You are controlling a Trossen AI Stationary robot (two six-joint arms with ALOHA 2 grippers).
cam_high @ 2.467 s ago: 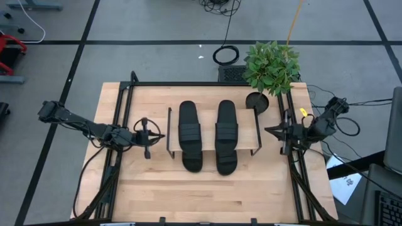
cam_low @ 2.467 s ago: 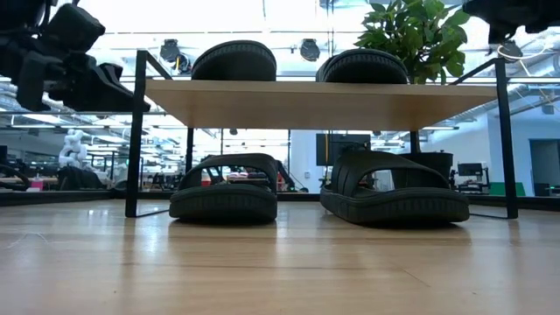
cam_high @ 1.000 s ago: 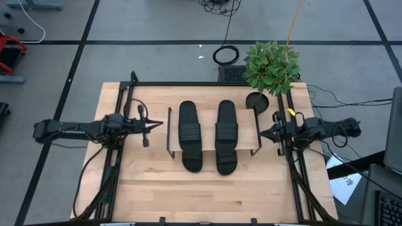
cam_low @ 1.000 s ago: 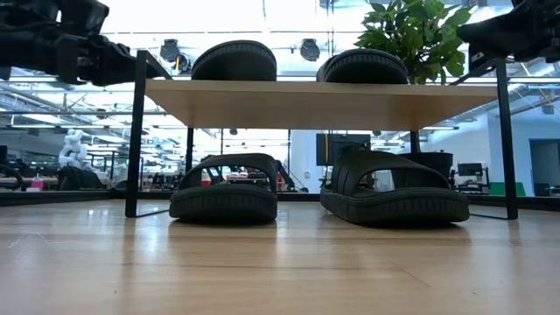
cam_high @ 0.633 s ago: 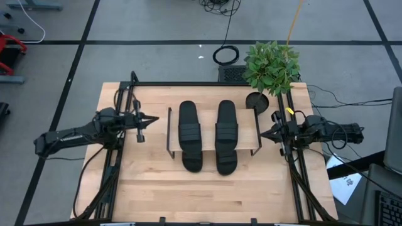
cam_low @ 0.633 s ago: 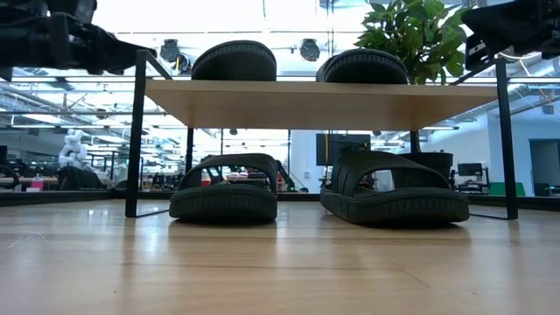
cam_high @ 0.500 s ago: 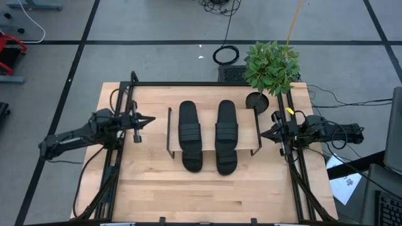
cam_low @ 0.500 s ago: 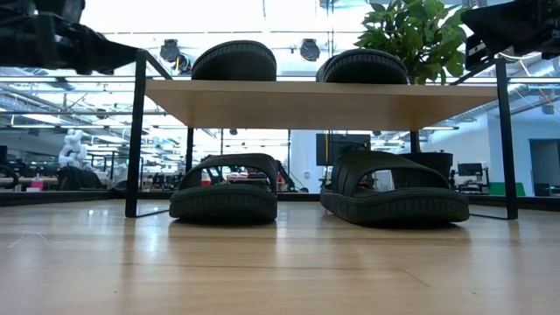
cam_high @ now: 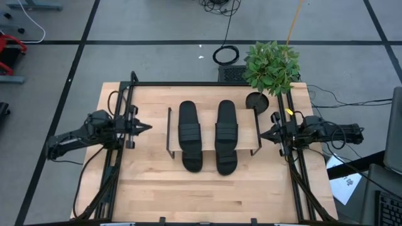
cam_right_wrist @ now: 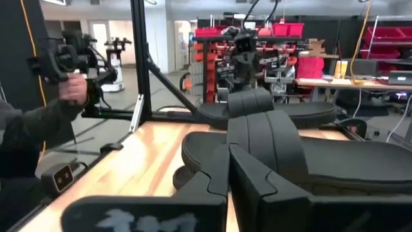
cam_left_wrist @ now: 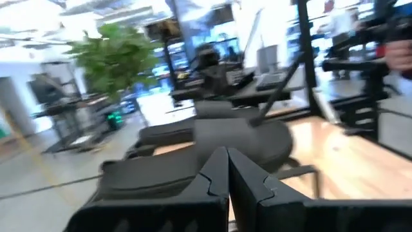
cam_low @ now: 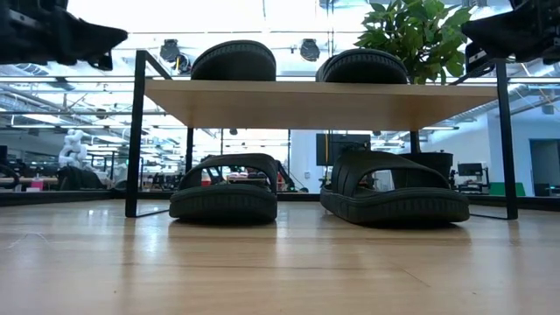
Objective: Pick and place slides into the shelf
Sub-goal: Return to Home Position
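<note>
The shelf stands mid-table, a light board on black end frames. Two black slides lie side by side on its board, seen end-on in the low view. Two more slides rest with their soles on the tabletop under the board. My left gripper hovers left of the shelf, shut and holding nothing, as its wrist view shows. My right gripper hovers just off the shelf's right end, also shut and holding nothing.
A potted plant stands at the table's far right corner, just behind the shelf's right end. Black frame rails run along both table sides. A person's arm shows beyond the table's front side. Bare tabletop lies near the front edge.
My left gripper has drawn back from the shelf toward the table's left edge, staying shut, with its arm folding in. My right arm has swung round, its gripper staying near the shelf's right end. The slides and shelf have not moved.
</note>
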